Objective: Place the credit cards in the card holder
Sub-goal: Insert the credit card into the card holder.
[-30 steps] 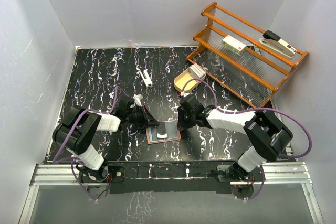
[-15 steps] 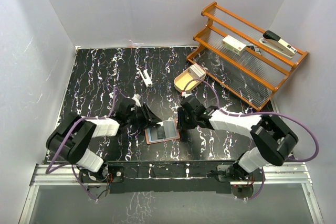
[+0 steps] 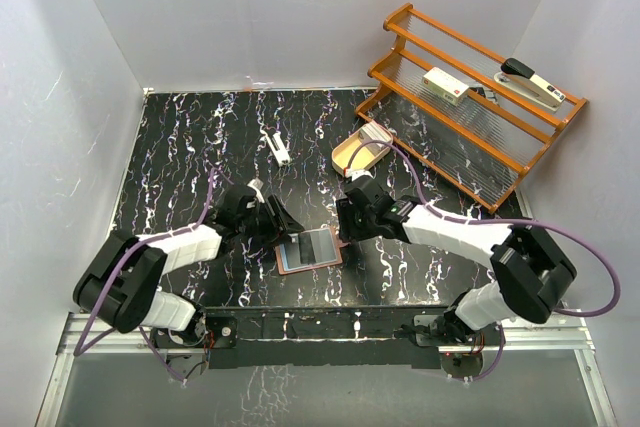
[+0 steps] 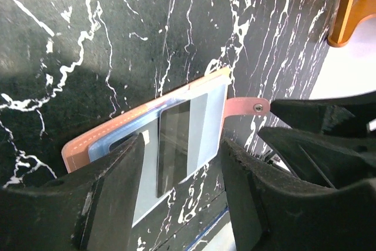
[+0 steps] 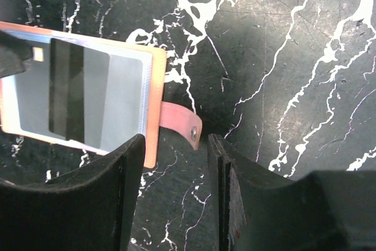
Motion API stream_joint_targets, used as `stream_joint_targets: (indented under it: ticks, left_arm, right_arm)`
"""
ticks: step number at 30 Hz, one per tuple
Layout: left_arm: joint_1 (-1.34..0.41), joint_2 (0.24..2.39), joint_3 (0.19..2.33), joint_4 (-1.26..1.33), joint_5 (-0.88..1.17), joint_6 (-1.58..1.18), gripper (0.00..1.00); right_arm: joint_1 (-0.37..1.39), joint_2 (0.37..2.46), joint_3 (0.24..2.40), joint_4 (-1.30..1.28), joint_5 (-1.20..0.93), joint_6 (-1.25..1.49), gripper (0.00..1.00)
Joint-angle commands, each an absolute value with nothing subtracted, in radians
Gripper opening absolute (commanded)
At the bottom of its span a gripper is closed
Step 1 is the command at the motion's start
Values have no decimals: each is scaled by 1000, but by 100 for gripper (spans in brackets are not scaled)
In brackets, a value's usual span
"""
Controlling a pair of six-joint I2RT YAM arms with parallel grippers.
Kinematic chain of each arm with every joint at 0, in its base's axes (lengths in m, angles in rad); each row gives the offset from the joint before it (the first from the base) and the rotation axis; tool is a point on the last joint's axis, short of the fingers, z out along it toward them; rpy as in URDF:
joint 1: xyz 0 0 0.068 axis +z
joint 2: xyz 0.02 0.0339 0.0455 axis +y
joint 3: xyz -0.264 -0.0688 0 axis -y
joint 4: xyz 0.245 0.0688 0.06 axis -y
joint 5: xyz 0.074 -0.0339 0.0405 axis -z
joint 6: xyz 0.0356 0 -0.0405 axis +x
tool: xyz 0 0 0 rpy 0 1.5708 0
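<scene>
The card holder (image 3: 284,261) lies opened flat on the black marbled table, salmon rim round a pale blue-grey inside (image 4: 208,116). A grey credit card (image 3: 316,244) with a dark band (image 5: 64,89) rests on that inside (image 5: 126,101). My left gripper (image 3: 284,224) stands open at the holder's left edge; in the left wrist view the left gripper (image 4: 182,163) straddles the card (image 4: 176,145) without gripping it. My right gripper (image 3: 345,228) stands open at the holder's right side, and in its own view the right gripper (image 5: 176,145) has the side tab (image 5: 182,123) just ahead of its fingers.
An orange wooden rack (image 3: 470,122) stands at the back right, holding a white box (image 3: 445,85) and a stapler (image 3: 530,82). A tan oval tray (image 3: 360,152) sits in front of the rack. A small white object (image 3: 278,148) lies mid-table. White walls enclose the table.
Both grippers have opened and let go of the holder. The holder and card now lie flat, and the left gripper has risen slightly.
</scene>
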State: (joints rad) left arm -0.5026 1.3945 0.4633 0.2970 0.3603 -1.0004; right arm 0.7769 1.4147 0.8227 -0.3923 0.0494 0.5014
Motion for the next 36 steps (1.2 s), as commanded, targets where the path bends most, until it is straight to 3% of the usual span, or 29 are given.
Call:
stream_joint_targets:
  ticks: [1,4,15,36]
  left_arm:
    - [-521,1334,434,279,390,-1029,54]
    - [-524,1338,416,313,400,-1043,55]
    - [-581,1427,431,406,417,-1087,55]
    - [-632,1509,507,482,461,-1088,54]
  right_arm:
    - [768,1455,849,-362,84,467,45]
    - [765,1487,843,-341,73,463,42]
    - [765,1474,790,-277,-18,488,12]
    - [764,1457,724,-192,-104,541,4]
